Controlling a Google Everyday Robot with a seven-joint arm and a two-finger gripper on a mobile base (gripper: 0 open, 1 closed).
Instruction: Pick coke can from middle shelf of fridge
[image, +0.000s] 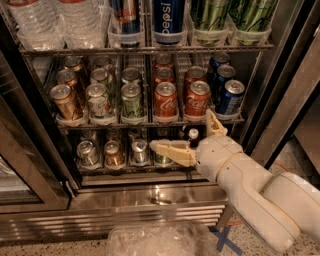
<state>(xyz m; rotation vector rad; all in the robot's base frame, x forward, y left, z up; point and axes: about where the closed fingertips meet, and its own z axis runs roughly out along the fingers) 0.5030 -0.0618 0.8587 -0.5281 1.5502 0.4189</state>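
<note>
The fridge (150, 205) stands open before me. Its middle shelf (150, 123) is a wire rack with rows of bronze, green, red and blue cans. Two red coke cans stand at the front, one (165, 101) left of the other (198, 100), with more red cans behind. My gripper (186, 131) is open just below and in front of the shelf's front rail, under the red cans. One finger (172, 151) points left across the bottom shelf, the other (215, 124) points up beside the right coke can. It holds nothing.
The top shelf holds water bottles (75, 22) and tall cans (169, 20). The bottom shelf holds cans (112, 152) and a bottle (193, 136). Blue cans (230, 97) stand right of the coke cans. The door frame (280, 100) is at right. A plastic bag (160, 240) lies on the floor.
</note>
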